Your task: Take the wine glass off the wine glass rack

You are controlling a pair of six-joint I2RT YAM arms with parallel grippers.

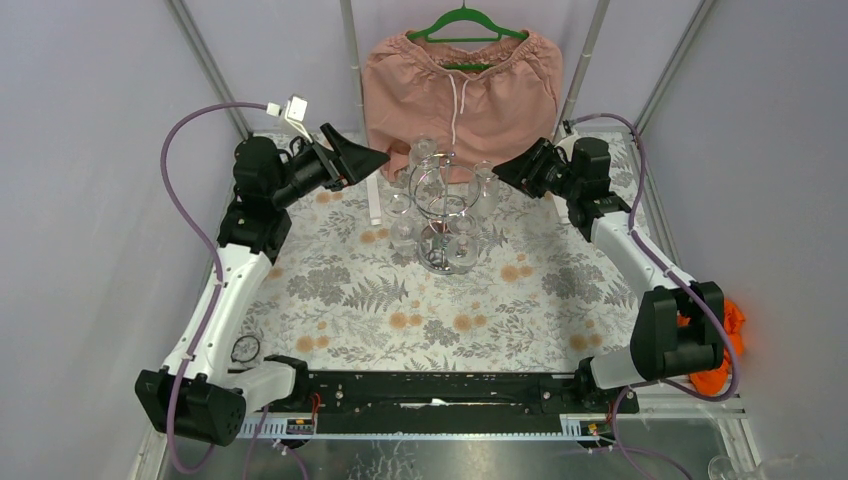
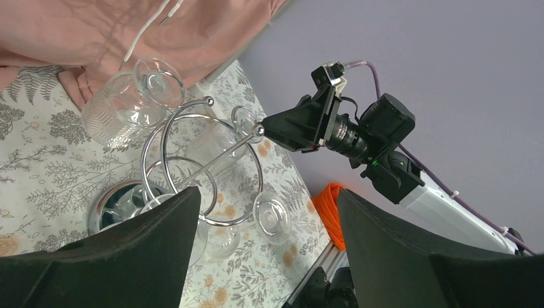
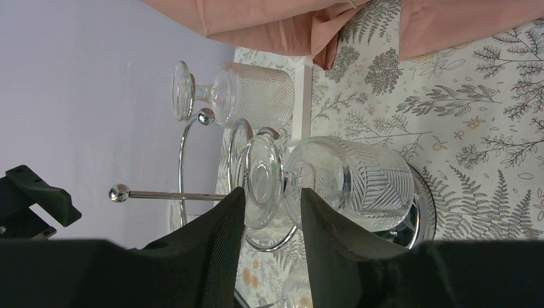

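Ops: Status on the wine glass rack (image 1: 445, 205)?

Bench: Found it mid-table on the floral cloth (image 1: 340, 300), toward the far side, just near of the pink shorts (image 1: 460, 85) on the green hanger (image 1: 468, 20). Counted several glasses on the wire loops, feet up, bowls down. Spotted a white post (image 1: 375, 200) just left of it.

Ops: Right side?

Bench: Found the right gripper (image 3: 274, 192) at the right side of the rack. Saw its fingers (image 3: 333, 244) straddling the foot of the wine glass (image 3: 353, 179), one above and one below. Jaws partway in, not fully together. Couldn't confirm a pinch versus a near miss from the wrist view.

Ops: And the glass itself?

Bench: Not yet off. Found it hanging on its loop on the right of the rack, bowl next to the mirror base (image 3: 423, 205).

Ops: Left?

Bench: Saw the left gripper (image 1: 365, 160) just left of the rack, apart from it, spread wide with nothing between the fingers. Faced the right one, loops in between.

Ops: Anything else?

Bench: Noted an orange rag (image 1: 728, 335) at the right edge of the table, beside the right arm, well apart from the rack.
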